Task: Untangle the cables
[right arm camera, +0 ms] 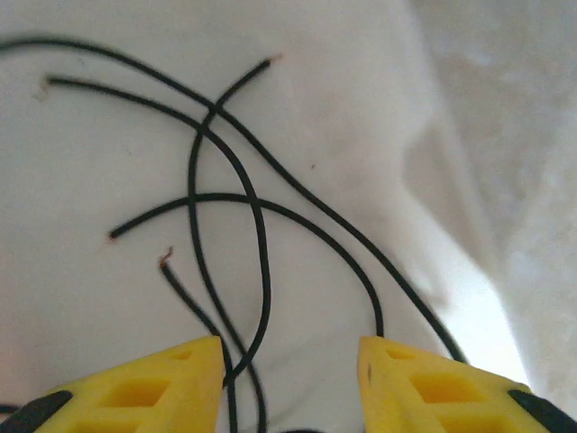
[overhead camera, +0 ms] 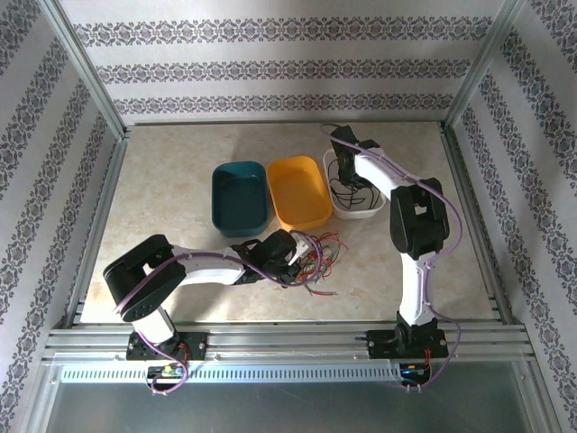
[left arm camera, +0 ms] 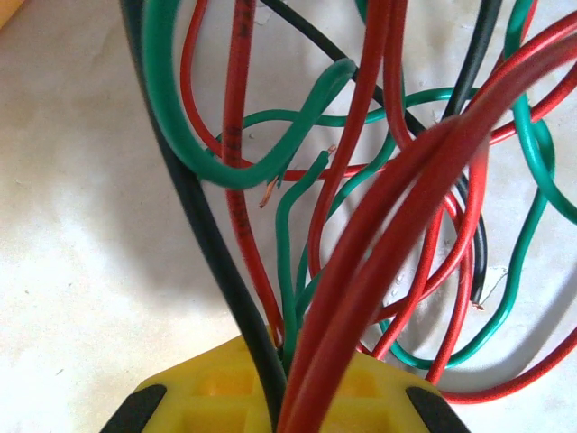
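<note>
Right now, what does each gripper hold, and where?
Left gripper: bunch of red, green and black cables, pinched where the strands converge. Right gripper: nothing, jaws open above black cables.

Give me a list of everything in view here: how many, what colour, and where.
table: one, beige marbled, under everything
orange bin: one, orange, mid-table
teal bin: one, teal, just left of orange bin
white tray: one, white, right of orange bin
loose cables: several, black, inside white tray
tangled cables: one bunch, red, green and black, front centre of table
left gripper: one, yellow fingers, shut on tangled cables
right gripper: one, yellow fingers, open over white tray
</note>
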You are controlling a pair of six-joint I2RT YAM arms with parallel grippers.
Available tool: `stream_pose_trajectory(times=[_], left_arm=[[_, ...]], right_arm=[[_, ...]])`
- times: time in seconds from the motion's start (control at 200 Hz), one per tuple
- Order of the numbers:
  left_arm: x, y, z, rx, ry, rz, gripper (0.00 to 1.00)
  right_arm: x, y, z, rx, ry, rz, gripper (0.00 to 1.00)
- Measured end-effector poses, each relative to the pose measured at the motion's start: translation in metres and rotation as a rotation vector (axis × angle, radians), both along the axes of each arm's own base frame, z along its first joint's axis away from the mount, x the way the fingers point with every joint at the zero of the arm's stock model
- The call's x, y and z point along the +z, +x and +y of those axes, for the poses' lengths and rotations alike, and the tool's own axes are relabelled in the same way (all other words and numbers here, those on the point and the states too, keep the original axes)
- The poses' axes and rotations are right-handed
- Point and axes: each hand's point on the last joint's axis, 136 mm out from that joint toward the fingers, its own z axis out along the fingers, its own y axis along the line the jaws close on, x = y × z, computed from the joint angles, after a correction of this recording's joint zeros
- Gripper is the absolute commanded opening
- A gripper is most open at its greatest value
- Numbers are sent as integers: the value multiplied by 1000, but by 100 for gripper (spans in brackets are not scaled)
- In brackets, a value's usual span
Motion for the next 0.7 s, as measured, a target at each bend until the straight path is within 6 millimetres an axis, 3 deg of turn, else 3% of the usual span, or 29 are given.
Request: stream_pose_trajectory(times=[0.185,0.315,0.42,0.59,0.7], left_arm=[[0,1,-1,0,1,0,0],[0,1,-1,0,1,1,0],[0,1,-1,0,1,1,0],[0,1,-1,0,1,1,0],[0,1,-1,0,1,1,0]], right_arm=[[71,-4,1,6,63,-168,46],[92,-21,7,50,95,-215,46],[83,-45,26,154,127,-180,46],[42,-86,65,333,174,-45,43],[23,-100,72,371,183,13,35]])
